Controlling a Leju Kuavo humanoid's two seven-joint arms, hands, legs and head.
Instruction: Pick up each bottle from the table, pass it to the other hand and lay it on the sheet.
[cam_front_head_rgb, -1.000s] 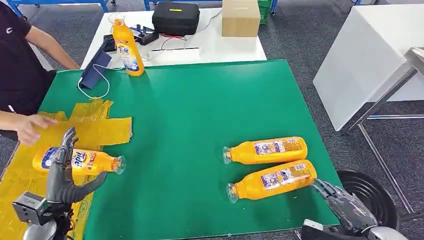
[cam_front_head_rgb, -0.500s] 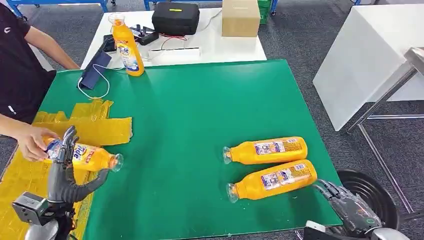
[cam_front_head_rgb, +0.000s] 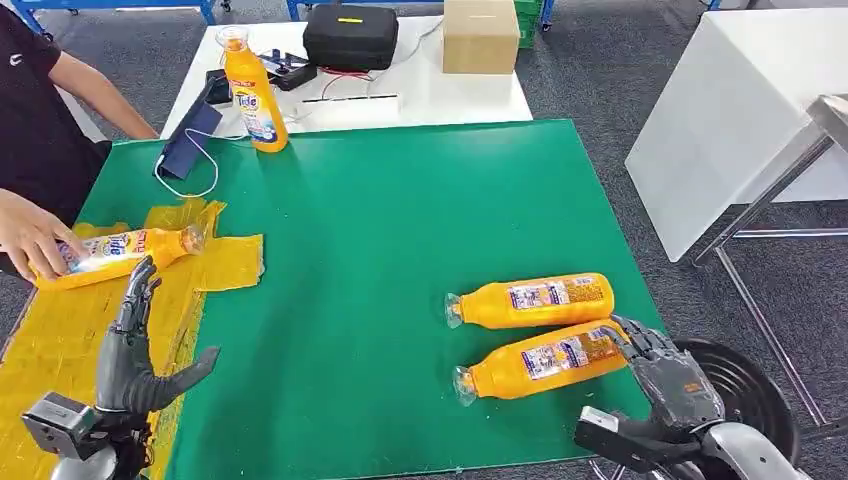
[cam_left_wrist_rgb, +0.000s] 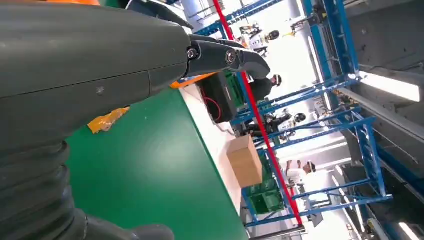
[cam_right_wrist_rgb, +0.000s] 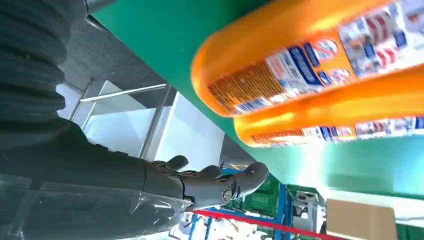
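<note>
Two orange bottles lie side by side on the green mat (cam_front_head_rgb: 380, 220), the farther bottle (cam_front_head_rgb: 535, 300) and the nearer bottle (cam_front_head_rgb: 545, 358), caps pointing left. My right hand (cam_front_head_rgb: 665, 370) is at the base end of the nearer bottle with fingers spread, holding nothing; the right wrist view shows the hand (cam_right_wrist_rgb: 210, 185) apart from both bottles (cam_right_wrist_rgb: 300, 65). My left hand (cam_front_head_rgb: 135, 345) stands open over the yellow sheet (cam_front_head_rgb: 225, 255), fingers up. A person's hand (cam_front_head_rgb: 30, 235) holds a third bottle (cam_front_head_rgb: 120, 250) above the sheet. A fourth bottle (cam_front_head_rgb: 255, 90) stands upright at the mat's far edge, left of centre.
Behind the mat a white table carries a black case (cam_front_head_rgb: 350, 35) and a cardboard box (cam_front_head_rgb: 480, 35); a dark blue pouch (cam_front_head_rgb: 190, 135) with a cable lies at the mat's far left corner. A black round bin (cam_front_head_rgb: 745, 385) sits past the mat's right edge, beside a white table (cam_front_head_rgb: 740, 110).
The person picked the bottle up from the sheet by my left hand and shifted it slightly, still holding it above the sheet. My right hand rose toward the nearer bottle's base.
</note>
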